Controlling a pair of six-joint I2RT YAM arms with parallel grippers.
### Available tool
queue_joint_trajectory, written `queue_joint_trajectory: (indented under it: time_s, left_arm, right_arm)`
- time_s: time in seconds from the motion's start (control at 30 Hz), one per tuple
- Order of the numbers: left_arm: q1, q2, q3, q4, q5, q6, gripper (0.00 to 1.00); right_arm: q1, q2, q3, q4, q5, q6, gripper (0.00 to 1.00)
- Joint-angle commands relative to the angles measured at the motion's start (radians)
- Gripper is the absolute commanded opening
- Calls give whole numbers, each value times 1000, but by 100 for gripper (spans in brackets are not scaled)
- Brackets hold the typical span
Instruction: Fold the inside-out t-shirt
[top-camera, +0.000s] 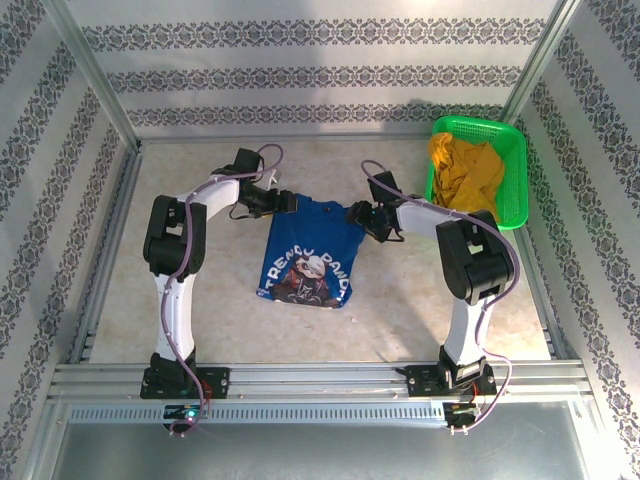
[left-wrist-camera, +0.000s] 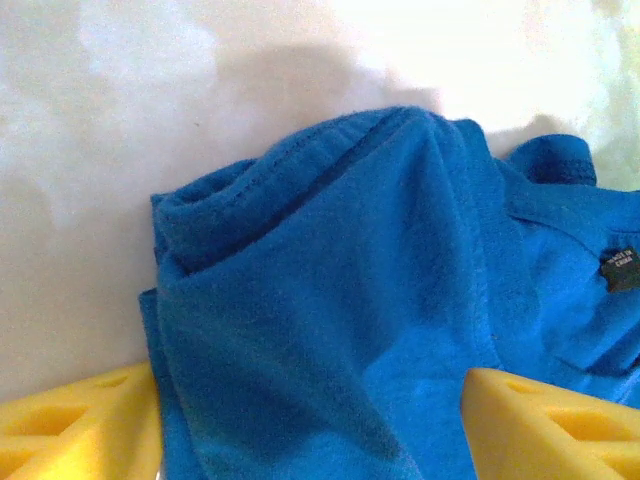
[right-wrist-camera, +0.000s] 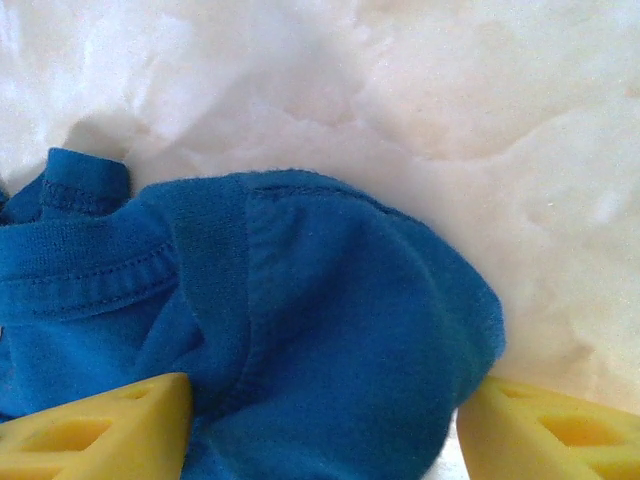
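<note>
The t-shirt (top-camera: 308, 252) is royal blue and lies flat in the middle of the table, with a colourful print facing up and its collar end toward the back. My left gripper (top-camera: 284, 205) is at its back left corner, and my right gripper (top-camera: 362, 218) is at its back right corner. In the left wrist view the left gripper (left-wrist-camera: 310, 440) stands open, its yellow fingers (left-wrist-camera: 80, 425) wide apart astride a bunched shoulder of the t-shirt (left-wrist-camera: 340, 300). In the right wrist view the right gripper (right-wrist-camera: 325, 440) is open too, straddling a hump of the t-shirt (right-wrist-camera: 330, 320).
A green basket (top-camera: 512, 205) stands at the back right with a mustard-yellow garment (top-camera: 465, 170) in it. Patterned walls and metal rails close the table on three sides. Bare tabletop lies to the left of the shirt and in front of it.
</note>
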Motion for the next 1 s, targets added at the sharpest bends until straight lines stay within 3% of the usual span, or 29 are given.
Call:
queue_joint_trajectory:
  time_s: [0.0, 0.13, 0.33, 0.5, 0.73, 0.83, 0.9, 0.97]
  left_arm:
    - [-18, 6, -51, -76, -20, -45, 76]
    - [-19, 11, -31, -70, -6, -60, 76]
    - [-26, 26, -12, -32, 101, -112, 76]
    - [-49, 21, -52, 35, 187, -152, 70]
    - [-63, 10, -135, 114, 169, -205, 62]
    - [-62, 24, -157, 145, 146, -230, 53]
    - [-63, 26, -167, 186, 161, -253, 40]
    - [-63, 11, -186, 240, 167, -276, 31]
  right_arm:
    - [93, 77, 27, 138, -86, 32, 69]
    - [108, 73, 39, 123, -66, 43, 69]
    - [107, 111, 60, 145, -110, 44, 68]
    - [93, 138, 55, 176, -150, 43, 67]
    - [75, 143, 44, 191, -165, 42, 60]
    - [75, 153, 33, 234, -187, 58, 46]
    - [76, 153, 26, 276, -207, 65, 37]
    - [79, 152, 19, 298, -211, 64, 35]
